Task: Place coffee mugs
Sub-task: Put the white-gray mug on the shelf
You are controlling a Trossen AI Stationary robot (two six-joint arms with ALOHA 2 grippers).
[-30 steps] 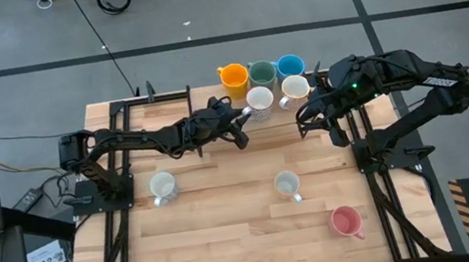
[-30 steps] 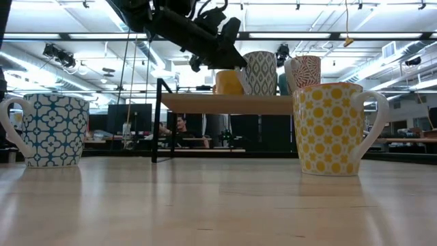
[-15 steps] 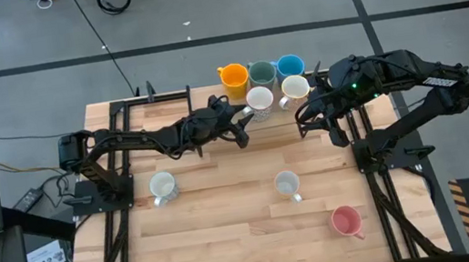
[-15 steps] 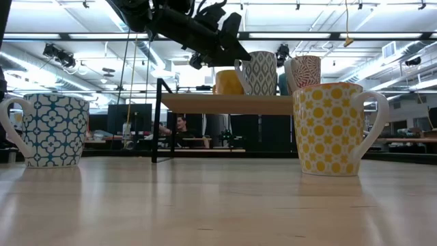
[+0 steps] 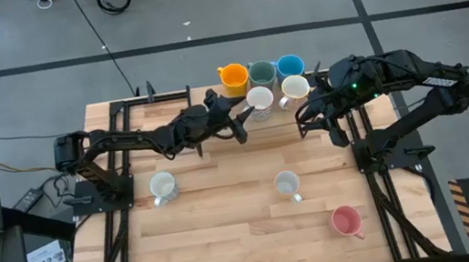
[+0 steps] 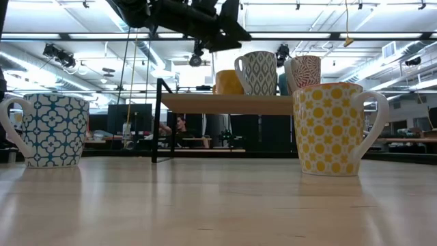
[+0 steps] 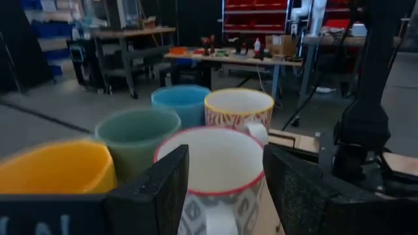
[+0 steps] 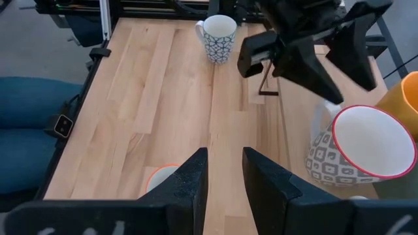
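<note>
We see the left tool (image 5: 235, 123) hanging with its fingers partly open just beside the grey-patterned mug (image 5: 259, 101), gripping nothing. That mug stands upright on the raised shelf (image 6: 225, 103) at the far edge of the surface (image 5: 228, 214), in a front row of 2 with the red-patterned mug (image 5: 295, 88); behind them sit the orange mug (image 5: 233, 77), the green mug (image 5: 262, 74) and the blue mug (image 5: 290, 65), so 5 mugs are already grouped there.

The relation that matters: from the left tool the grey-patterned mug lies straight ahead, toward the right arm's side, and in the left wrist view its red rim (image 7: 219, 147) shows between the 2 dark fingers (image 7: 153, 196), which flank it without pressing. In the low view the tool sits above and to the side of the mug, apparently clear of its handle, though the angle leaves that uncertain.

The right tool (image 5: 320, 121) waits near the shelf's other end, its fingers (image 8: 189, 179) parted over bare wood and carrying nothing.

3 mugs remain down on the surface: the blue-patterned mug (image 5: 162, 186) on the left arm's side, the yellow-patterned mug (image 5: 287, 184) near the middle and the pink mug (image 5: 346, 221) toward the near right corner. We judge the left arm nearer the blue-patterned one and the right arm nearer the pink one.
</note>
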